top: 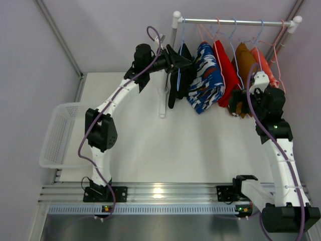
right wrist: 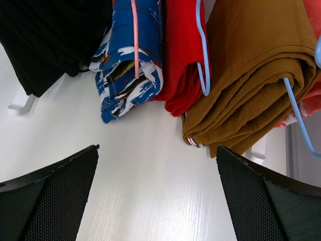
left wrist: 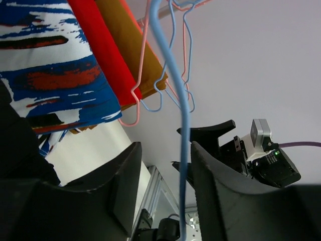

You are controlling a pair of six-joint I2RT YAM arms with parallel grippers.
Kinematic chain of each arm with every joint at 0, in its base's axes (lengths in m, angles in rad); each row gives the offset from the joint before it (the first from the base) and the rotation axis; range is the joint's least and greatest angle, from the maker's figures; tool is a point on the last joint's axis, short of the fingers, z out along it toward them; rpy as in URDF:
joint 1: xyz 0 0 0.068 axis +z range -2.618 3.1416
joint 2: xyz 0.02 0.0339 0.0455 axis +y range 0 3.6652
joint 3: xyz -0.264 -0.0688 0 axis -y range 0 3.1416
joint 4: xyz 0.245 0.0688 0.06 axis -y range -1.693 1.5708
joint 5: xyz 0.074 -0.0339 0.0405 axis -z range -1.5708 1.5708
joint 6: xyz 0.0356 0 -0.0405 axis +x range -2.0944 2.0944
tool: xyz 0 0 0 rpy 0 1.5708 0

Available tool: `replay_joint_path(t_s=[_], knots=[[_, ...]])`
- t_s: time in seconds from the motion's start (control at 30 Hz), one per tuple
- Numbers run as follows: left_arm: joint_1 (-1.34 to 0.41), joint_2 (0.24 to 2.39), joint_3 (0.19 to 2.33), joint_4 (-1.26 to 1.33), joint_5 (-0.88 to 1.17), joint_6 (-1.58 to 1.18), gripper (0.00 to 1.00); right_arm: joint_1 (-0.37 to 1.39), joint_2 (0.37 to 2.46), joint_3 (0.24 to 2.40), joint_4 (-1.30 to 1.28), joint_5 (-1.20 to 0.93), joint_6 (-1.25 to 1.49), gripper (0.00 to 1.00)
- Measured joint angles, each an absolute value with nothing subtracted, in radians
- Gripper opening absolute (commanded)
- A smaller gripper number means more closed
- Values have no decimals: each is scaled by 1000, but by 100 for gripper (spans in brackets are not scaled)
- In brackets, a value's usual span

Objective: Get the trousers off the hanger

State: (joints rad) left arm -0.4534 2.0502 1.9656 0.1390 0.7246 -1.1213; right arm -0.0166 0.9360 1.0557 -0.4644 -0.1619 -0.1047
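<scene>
Black folded cloth trousers (top: pixel 175 85) hang leftmost on the white metal rail (top: pixel 235 22).
My left claw (left wrist: pixel 165 145) is up beside them, its fingers parted, with a thin blue wire hanger (left wrist: pixel 184 125) running between them, close to one. Next along the rail hang the blue trousers with white-red-black pattern (right wrist: pixel 130 70), the plain red pair (right wrist: pixel 183 60), the brown pair (right wrist: pixel 251 85) and the orange-red pair (right wrist: pixel 312 15). My right claw (right wrist: pixel 156 148) is spread wide and holds nothing, near the brown pair, over the white surface (right wrist: pixel 150 191).
</scene>
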Motion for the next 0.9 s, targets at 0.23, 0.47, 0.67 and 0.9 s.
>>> replay_joint_path(t_s=[0.23, 0.47, 0.67, 0.9], knots=[[-453, 2050, 1950, 173, 745, -1137, 1, -17, 936, 1056, -464, -158, -105, 99], [-453, 2053, 1968, 193, 769, -1155, 0, -17, 931, 1055, -464, -158, -105, 99], [-458, 2065, 2076, 121, 764, -1134, 0, -17, 929, 1055, -464, -159, -105, 100], [-495, 2067, 2180, 83, 735, -1005, 0, -17, 929, 1055, -463, -170, -104, 99]])
